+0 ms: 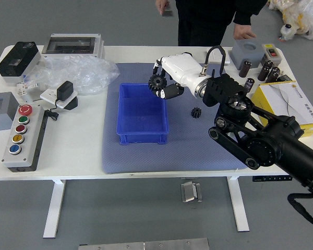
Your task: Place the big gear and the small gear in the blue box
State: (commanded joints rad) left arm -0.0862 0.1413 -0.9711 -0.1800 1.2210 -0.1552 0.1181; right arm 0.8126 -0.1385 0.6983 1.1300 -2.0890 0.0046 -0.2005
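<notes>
My right hand (167, 83) has its fingers closed on the big gear (157, 82), a dark toothed disc held up over the right side of the blue box (142, 137). The small gear (196, 112), also black, lies on the blue-grey mat to the right of the box. The box stands on the mat with its top open. My left hand is out of view.
At the left are a button panel (25, 136) and plastic wrap (78, 74). A yellow-and-white carton (289, 101) and dark cylinders stand at the right. A person (206, 23) stands at the far side, one hand (243, 32) near a grey block (247, 50).
</notes>
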